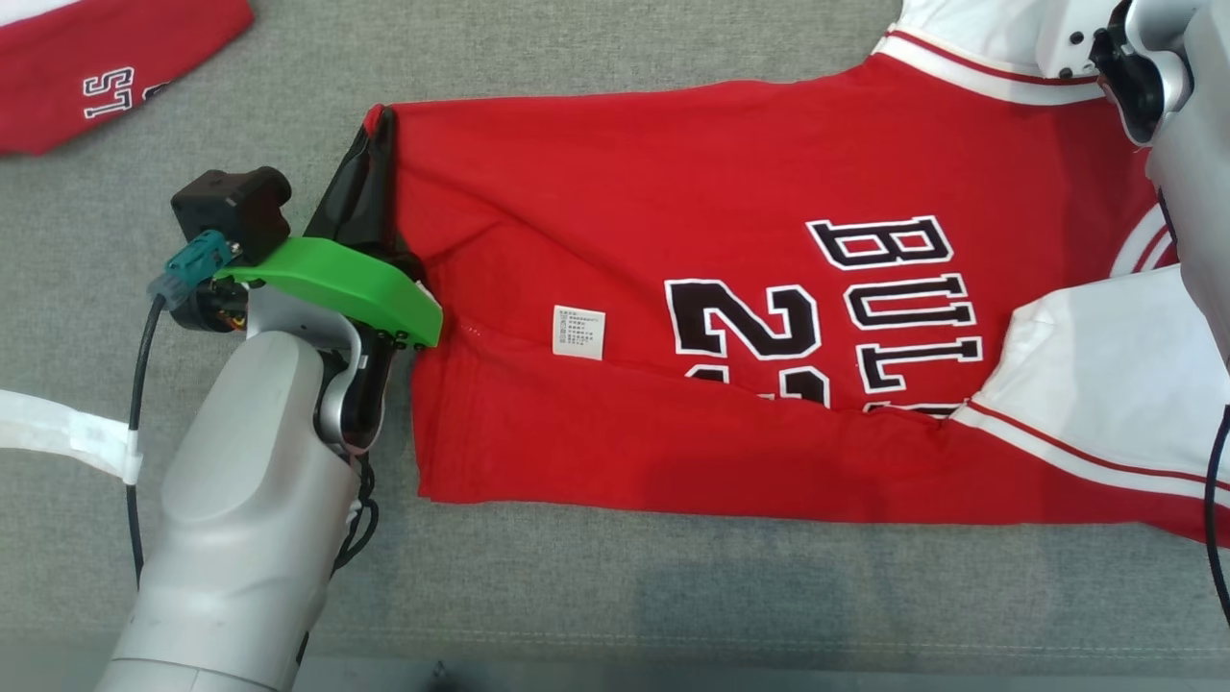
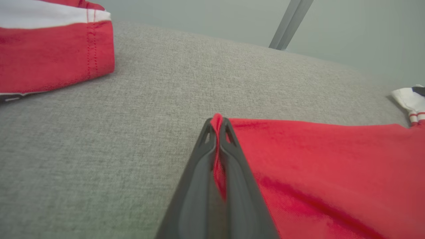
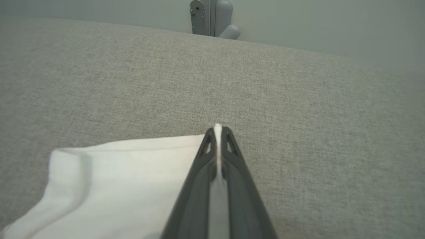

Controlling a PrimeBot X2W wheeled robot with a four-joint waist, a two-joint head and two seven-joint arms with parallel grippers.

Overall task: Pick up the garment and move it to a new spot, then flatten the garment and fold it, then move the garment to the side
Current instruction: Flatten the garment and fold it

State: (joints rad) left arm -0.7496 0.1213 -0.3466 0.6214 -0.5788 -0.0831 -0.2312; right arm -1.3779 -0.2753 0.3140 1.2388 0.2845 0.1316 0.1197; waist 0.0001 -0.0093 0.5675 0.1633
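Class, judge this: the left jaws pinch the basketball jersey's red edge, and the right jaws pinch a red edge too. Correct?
No. The right jaws pinch a white edge of the red-and-white basketball jersey, as the right wrist view shows; the rest stands.

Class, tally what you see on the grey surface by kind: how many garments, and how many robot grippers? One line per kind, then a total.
Garments: 2 (the red jersey; a second red garment off to its left)
Grippers: 2 (left gripper and right gripper, each shut on the red jersey)
Total: 4
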